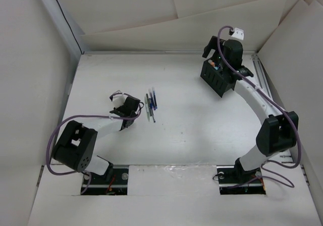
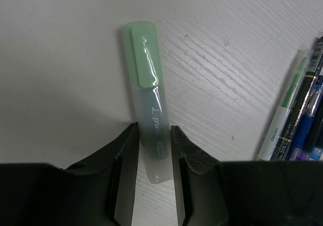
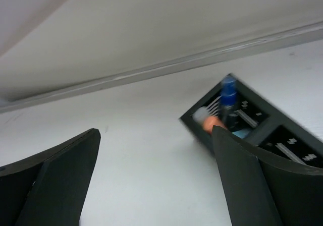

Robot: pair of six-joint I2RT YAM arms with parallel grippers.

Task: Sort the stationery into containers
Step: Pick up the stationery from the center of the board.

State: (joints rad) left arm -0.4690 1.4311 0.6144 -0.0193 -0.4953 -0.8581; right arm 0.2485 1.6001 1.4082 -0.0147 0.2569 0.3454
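A green highlighter (image 2: 146,74) lies flat on the white table, and its lower end sits between the fingers of my left gripper (image 2: 154,129). The jaws press snugly on both its sides. In the top view the left gripper (image 1: 125,121) is just left of a small row of pens (image 1: 151,103), blue, dark and clear-barrelled; these also show at the right edge of the left wrist view (image 2: 298,120). My right gripper (image 3: 155,130) is open and empty, at the black organizer (image 1: 218,78). The organizer (image 3: 262,130) holds a blue pen (image 3: 228,92) and an orange piece (image 3: 212,123).
White panel walls enclose the table on the left, back and right. A metal rail (image 1: 262,77) runs along the right edge behind the organizer. The right arm (image 1: 257,97) stretches across the right side of the table.
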